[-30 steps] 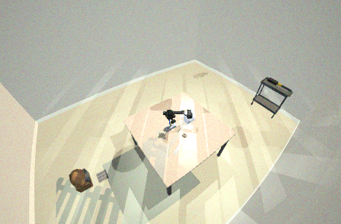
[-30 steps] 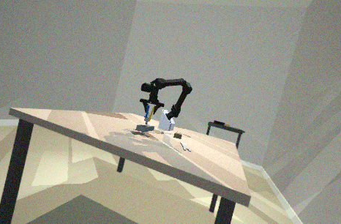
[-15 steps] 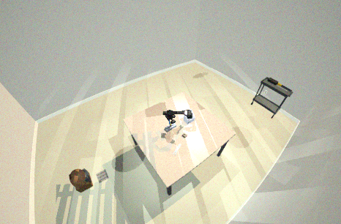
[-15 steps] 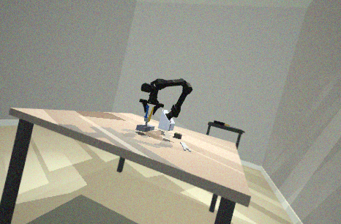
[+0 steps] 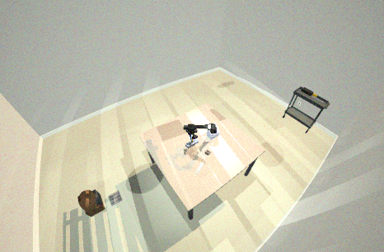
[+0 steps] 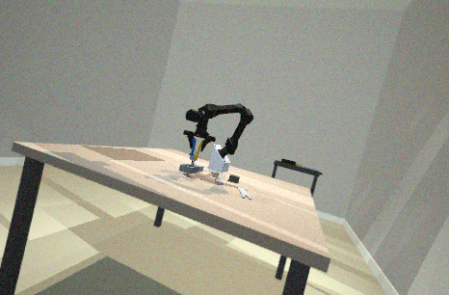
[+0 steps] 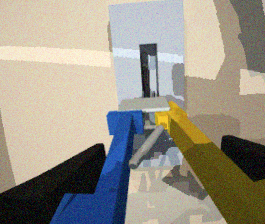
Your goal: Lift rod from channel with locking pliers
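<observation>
You can see the black arm (image 6: 225,108) arching over the wooden surface (image 6: 269,219), its fingers (image 6: 199,139) pointing down around upright pliers with a blue handle (image 6: 194,148) and a yellow handle (image 6: 198,150). Below them you have a grey block (image 6: 191,169). Just beside it stands a pale, slanted-topped block (image 6: 219,160); a small dark block (image 6: 234,178) sits near a light, fork-ended piece (image 6: 244,193).

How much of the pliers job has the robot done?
Not done yet: the pliers are upright above the grey block, so they may be out of their holster.

In hand: both handles are between the tool's fingers, but I can't tell how tightly.

Left: the handles are spread, so squeezing and locking come next, I think, then lifting the rod.
</observation>
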### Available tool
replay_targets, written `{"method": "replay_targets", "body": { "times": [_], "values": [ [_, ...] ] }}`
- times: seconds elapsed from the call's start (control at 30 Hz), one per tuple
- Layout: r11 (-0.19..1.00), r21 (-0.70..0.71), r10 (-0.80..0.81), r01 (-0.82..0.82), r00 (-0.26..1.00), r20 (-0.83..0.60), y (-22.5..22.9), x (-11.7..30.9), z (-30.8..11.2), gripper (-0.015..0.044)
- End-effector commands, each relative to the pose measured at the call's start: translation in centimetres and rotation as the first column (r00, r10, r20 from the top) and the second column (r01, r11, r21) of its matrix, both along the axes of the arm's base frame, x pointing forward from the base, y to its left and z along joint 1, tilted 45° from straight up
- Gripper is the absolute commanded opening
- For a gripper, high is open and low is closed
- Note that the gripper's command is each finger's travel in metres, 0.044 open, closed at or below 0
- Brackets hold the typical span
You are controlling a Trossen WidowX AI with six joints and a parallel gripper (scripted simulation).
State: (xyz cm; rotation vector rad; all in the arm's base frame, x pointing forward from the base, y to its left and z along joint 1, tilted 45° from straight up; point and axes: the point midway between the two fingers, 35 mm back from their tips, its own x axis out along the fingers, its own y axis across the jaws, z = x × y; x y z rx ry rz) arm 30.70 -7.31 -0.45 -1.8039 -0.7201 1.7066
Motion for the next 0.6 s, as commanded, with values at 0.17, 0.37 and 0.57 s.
{"method": "replay_targets", "body": {
  "times": [0.17,0.37,0.57],
  "values": [
    [1.0,0.007,0.011,-0.011,1.0,-0.014,0.96,-0.31,-0.57,0.0318],
    [1.0,0.007,0.011,-0.011,1.0,-0.014,0.76,-0.3,-0.34,0.0318],
    [1.0,0.007,0.011,-0.011,1.0,-0.014,0.4,-0.3,0.07,0.0318]
  ]
}}
